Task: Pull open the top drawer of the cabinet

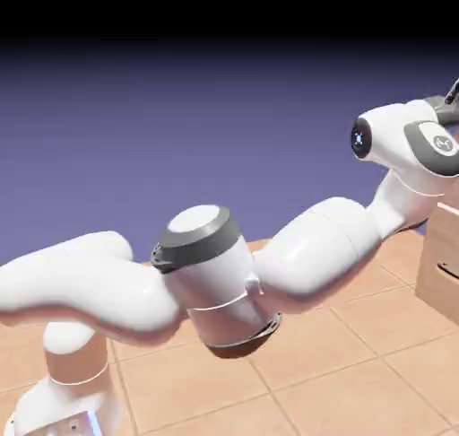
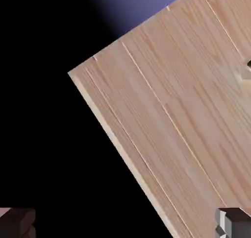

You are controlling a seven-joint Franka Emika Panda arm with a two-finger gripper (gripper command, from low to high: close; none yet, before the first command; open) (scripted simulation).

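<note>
The cabinet (image 2: pixel 181 114), light tan wood grain, fills the right half of the hand view at a steep tilt, with thin seams running along its face. Which panel is the top drawer I cannot tell, and no bar handle shows clearly; only a small dark notch (image 2: pixel 248 64) sits at the right edge. My gripper (image 2: pixel 125 226) is open: its two grey fingertips (image 2: pixel 17 222) stand far apart at the bottom corners with nothing between them, still short of the wood. In the exterior view only a strip of the cabinet (image 1: pixel 441 273) shows at the right edge, and the hand runs out of frame.
The white arm (image 1: pixel 224 273) stretches from lower left to upper right over a tan tiled floor (image 1: pixel 359 380). A dark curved mark (image 1: pixel 448 268) shows on the cabinet's lower front. Left of the cabinet's edge the hand view is black.
</note>
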